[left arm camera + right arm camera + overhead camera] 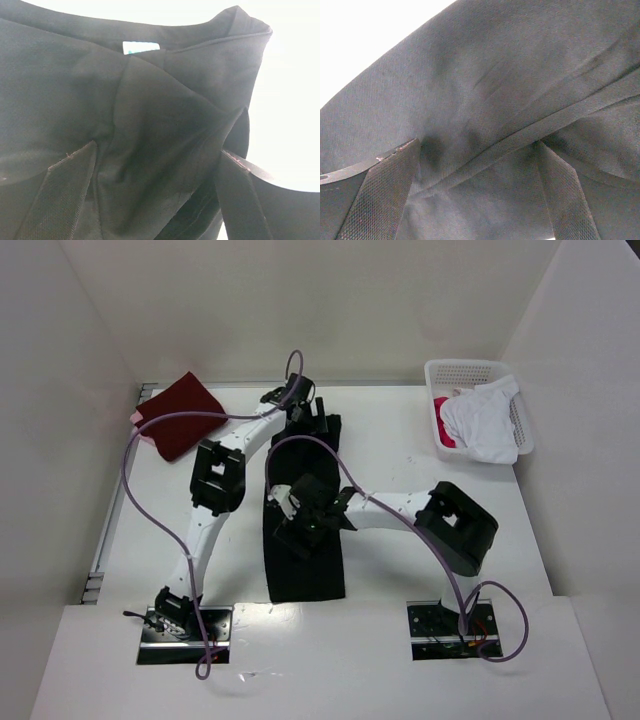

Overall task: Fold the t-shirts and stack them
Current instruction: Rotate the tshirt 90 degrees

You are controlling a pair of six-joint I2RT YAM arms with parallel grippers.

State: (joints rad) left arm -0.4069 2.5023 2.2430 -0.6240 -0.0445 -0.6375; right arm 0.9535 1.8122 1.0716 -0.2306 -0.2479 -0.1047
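One black t-shirt (pixel 305 575) lies folded into a long, creased strip.

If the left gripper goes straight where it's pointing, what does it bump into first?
Most likely the black t-shirt. The left gripper points at the bunched cloth near the shirt's collar, jaws open, with nothing else between. How close it is, I cannot tell.

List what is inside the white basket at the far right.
A white t-shirt spills over the near rim of the basket, with pink-red cloth beside it. Anything beneath them is covered.
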